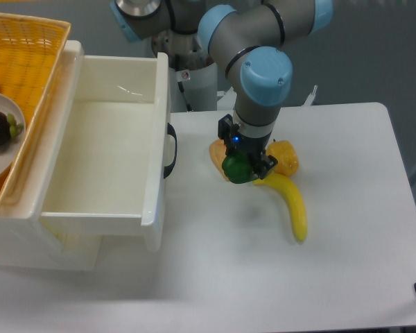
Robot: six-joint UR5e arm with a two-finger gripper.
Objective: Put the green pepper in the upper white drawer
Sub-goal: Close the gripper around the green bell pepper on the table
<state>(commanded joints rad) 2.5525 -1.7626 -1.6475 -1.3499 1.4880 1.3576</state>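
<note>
The green pepper [237, 168] is dark green and glossy, and it sits between the fingers of my gripper [241, 166], which is shut on it well above the table, right of the drawer. The upper white drawer [107, 208] is pulled out at the left, cream-white with deep walls and a black handle [170, 150] on its front. Its inside looks empty. The pepper is about a hand's width to the right of the drawer's front wall.
A yellow banana [292, 204] lies on the white table just right of and below the gripper. A yellow-orange pepper [284, 157] sits behind the gripper. A yellow woven basket [29, 48] with a plate and dark fruit rests on the cabinet top at far left.
</note>
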